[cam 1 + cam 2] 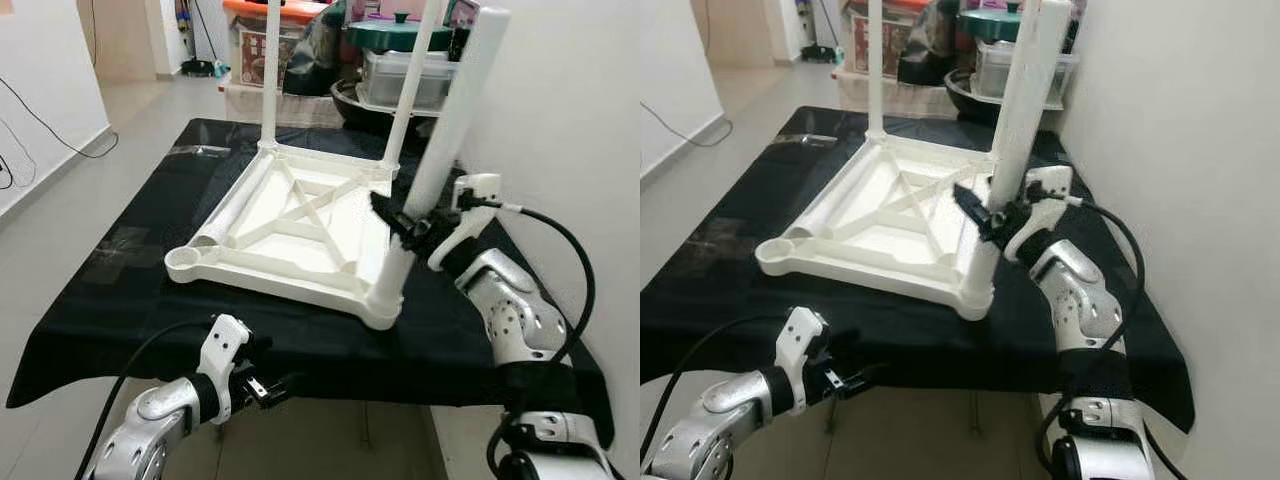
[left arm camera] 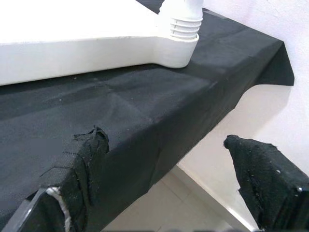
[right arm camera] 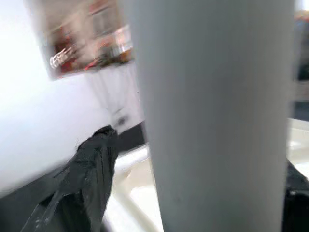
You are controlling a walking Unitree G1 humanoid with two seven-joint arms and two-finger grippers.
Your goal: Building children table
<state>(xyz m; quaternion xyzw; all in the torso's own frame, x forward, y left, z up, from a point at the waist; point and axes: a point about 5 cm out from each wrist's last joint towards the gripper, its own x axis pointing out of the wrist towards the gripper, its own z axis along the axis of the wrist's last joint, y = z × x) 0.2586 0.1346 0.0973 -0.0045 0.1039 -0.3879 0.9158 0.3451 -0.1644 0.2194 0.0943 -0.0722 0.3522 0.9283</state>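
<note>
Left eye view: white children's tabletop [image 1: 290, 225] lying upside down on the black-covered table [image 1: 130, 290], near its middle. Two white legs standing in the far corner sockets: far-left leg [image 1: 270, 70] and far-right leg [image 1: 415, 80]. Third leg [image 1: 440, 150] seated in the near-right corner socket, leaning slightly toward the wall. Right gripper [image 1: 408, 228] open around that leg low down, just above the socket. Near-left corner socket [image 1: 187, 263] empty. Loose white tube [image 1: 235, 210], probably the fourth leg, lying along the tabletop's left rim. Left gripper [image 1: 262, 385] at the table's near edge, holding nothing.

Right eye view: same layout; right gripper's black fingers [image 1: 973, 208] open around the near-right leg, silver arm bent beside the wall.

Left wrist view: two black fingers [image 2: 79, 164] spread wide apart, nothing between them, pointing along the table's near-right edge toward the ribbed base of the near-right leg.

Right wrist view: blurred; thick white leg close up, one dark finger [image 3: 91, 164] beside it.

Judging by this: three of four legs placed, third perhaps not fully seated; fourth leg not yet fitted, then turning the tabletop upright.
</note>
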